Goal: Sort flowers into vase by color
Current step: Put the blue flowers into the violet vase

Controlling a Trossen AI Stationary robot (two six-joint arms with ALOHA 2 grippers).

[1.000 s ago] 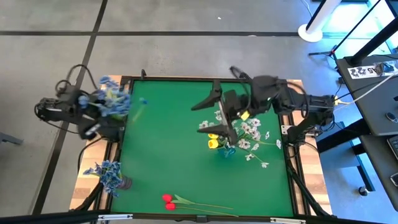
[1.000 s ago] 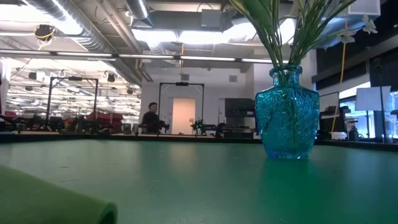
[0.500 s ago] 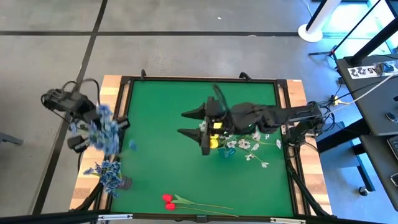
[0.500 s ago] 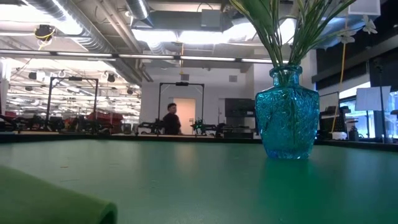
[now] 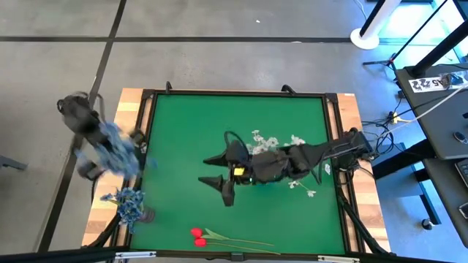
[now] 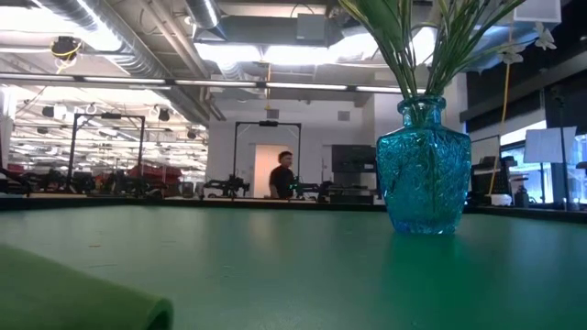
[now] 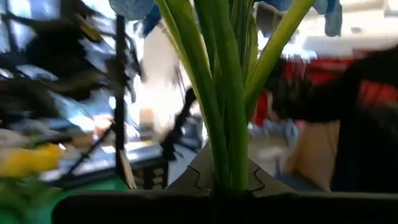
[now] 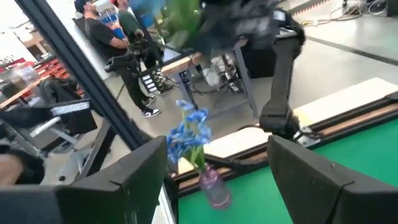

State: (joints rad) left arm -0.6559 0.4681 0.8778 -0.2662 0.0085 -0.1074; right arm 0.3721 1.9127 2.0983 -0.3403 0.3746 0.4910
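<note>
Blue bunch (image 5: pixel 117 150): blue blossoms on long green stems (image 7: pixel 224 112), carried off the bench's left edge.
Left hand (image 7: pixel 227 186): pressed together on those stems, out past the bench (image 5: pixel 190 139).
Second blue bunch (image 5: pixel 128 204): stood in a small vase (image 8: pixel 214 186) at the near-left corner.
Red tulips (image 5: pixel 199 237): lay flat by the near edge.
Turquoise vase (image 6: pixel 424 170): held green stems, right of centre.
Right hand (image 5: pixel 219 179): fingers spread, empty, over mid-bench.
</note>
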